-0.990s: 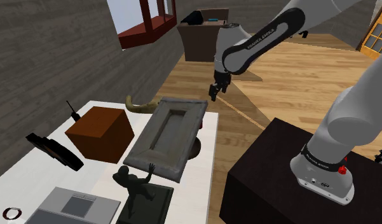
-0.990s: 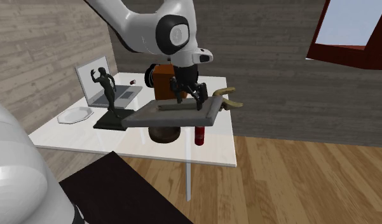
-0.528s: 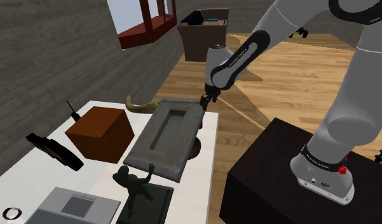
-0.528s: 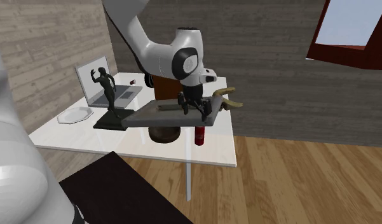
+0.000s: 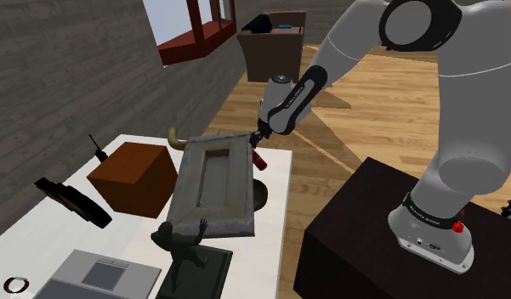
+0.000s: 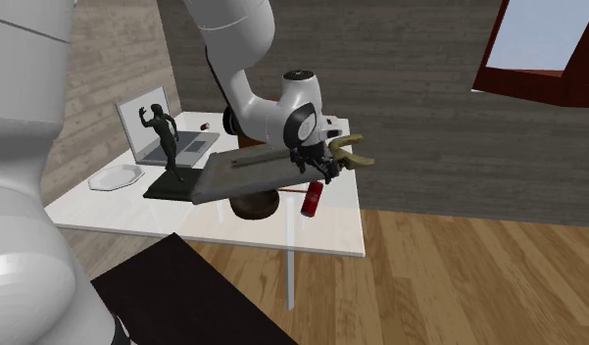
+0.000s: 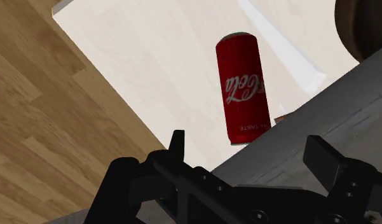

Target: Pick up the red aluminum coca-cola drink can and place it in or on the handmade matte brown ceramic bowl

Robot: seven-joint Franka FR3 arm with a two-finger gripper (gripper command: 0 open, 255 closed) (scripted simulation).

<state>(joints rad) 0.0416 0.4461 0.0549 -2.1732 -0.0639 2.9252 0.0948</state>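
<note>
The red Coca-Cola can (image 7: 243, 88) stands on the white table (image 7: 151, 57) just beyond my gripper (image 7: 246, 143). In the second exterior view the can (image 6: 311, 197) leans, top toward that view's right. My gripper (image 5: 257, 140) (image 6: 321, 169) is open, fingers apart over the edge of a grey framed slab (image 5: 212, 183) (image 7: 329, 121), touching nothing red. The dark brown bowl (image 6: 255, 205) (image 5: 259, 196) sits under the slab, mostly hidden; its rim (image 7: 364, 25) shows past the can.
The slab (image 6: 245, 172) stands tilted across the bowl. A brown box (image 5: 134, 177), a dark figurine (image 5: 181, 242), a laptop (image 5: 100, 276), a black handset (image 5: 70, 200) and a curved tan object (image 5: 184, 138) share the table. The dark stand (image 5: 372, 229) is at lower right.
The arm came down toward the shoulder view's left to the slab's edge. The slab has tilted a little. The can went from upright to leaning.
</note>
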